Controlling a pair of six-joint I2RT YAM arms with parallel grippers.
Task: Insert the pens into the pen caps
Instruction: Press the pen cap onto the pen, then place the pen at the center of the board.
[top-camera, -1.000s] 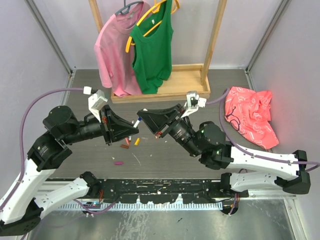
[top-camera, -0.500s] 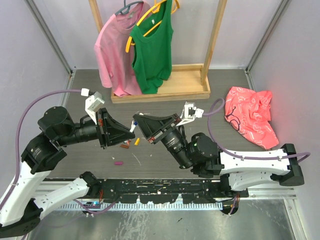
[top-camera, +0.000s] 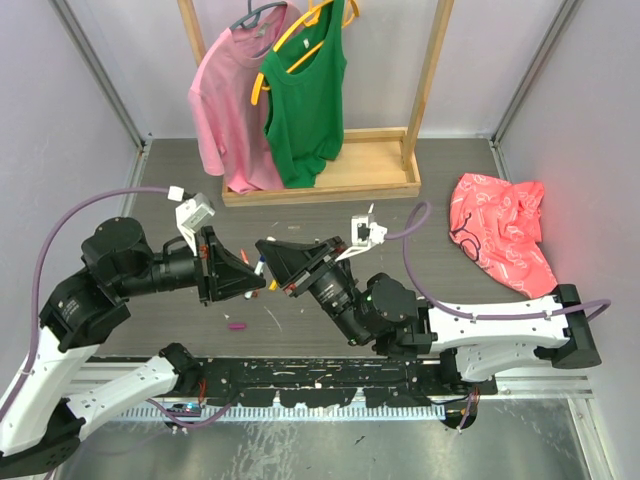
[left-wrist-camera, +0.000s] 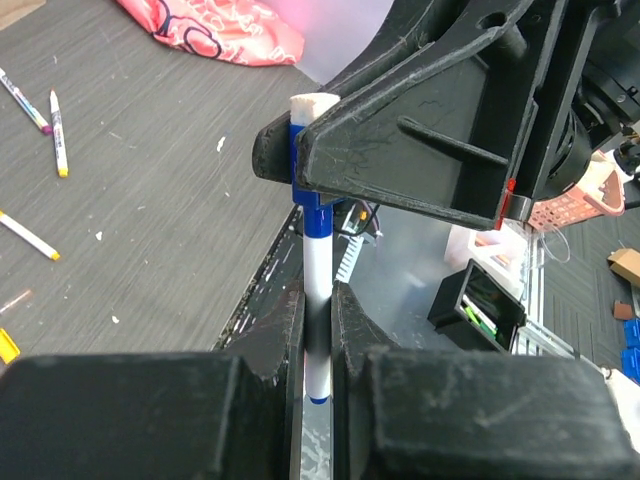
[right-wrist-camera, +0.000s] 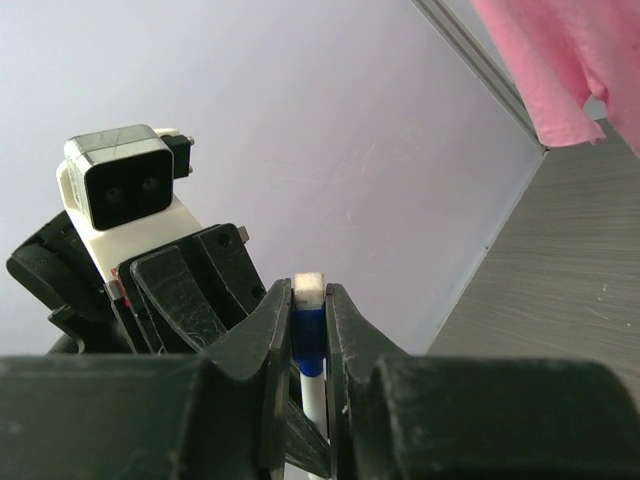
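Pen (left-wrist-camera: 317, 262) first: my left gripper (left-wrist-camera: 318, 300) is clamped narrow on its white barrel, held up off the table (left-wrist-camera: 150, 250), and my right gripper (right-wrist-camera: 309, 300) pinches the blue cap (right-wrist-camera: 309, 340) over its end. This is the seating step; whether the cap is fully home, I cannot tell. Next calls for a straight push along the barrel, no sideways bend. Spare pens (left-wrist-camera: 57, 135) lie loose beyond.

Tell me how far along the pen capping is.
Done: none clearly capped yet. In hand: left gripper holds a white pen, its end meeting the blue cap pinched by the right gripper. Left: loose pens and a magenta cap lie on the table.
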